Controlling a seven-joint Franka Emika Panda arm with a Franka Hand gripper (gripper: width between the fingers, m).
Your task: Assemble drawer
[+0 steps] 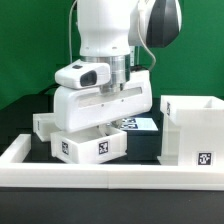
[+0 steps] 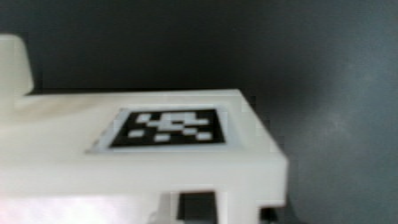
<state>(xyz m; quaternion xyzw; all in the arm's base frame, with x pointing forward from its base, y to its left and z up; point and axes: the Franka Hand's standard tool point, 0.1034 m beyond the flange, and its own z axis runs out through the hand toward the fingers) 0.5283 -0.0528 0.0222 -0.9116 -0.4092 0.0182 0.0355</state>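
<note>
A small white tray point(image 1: 88, 146) with black-and-white tags lies slightly tilted just behind the front wall. My gripper point(image 1: 108, 124) is down on its upper edge and appears shut on it. In the wrist view the tray point(image 2: 107, 165) fills the near part of the picture, with its tag point(image 2: 169, 128) facing the camera, and my gripper point(image 2: 217, 214) sits at its edge, the fingertips mostly hidden. A second small tray point(image 1: 44, 124) lies behind, at the exterior view's left. The tall boxy case point(image 1: 195, 128) stands at the exterior view's right, open side up.
The long low white border wall point(image 1: 100, 178) runs along the front of the black table. A flat tagged sheet, the marker board point(image 1: 134, 124), shows partly behind my gripper. A green backdrop lies behind.
</note>
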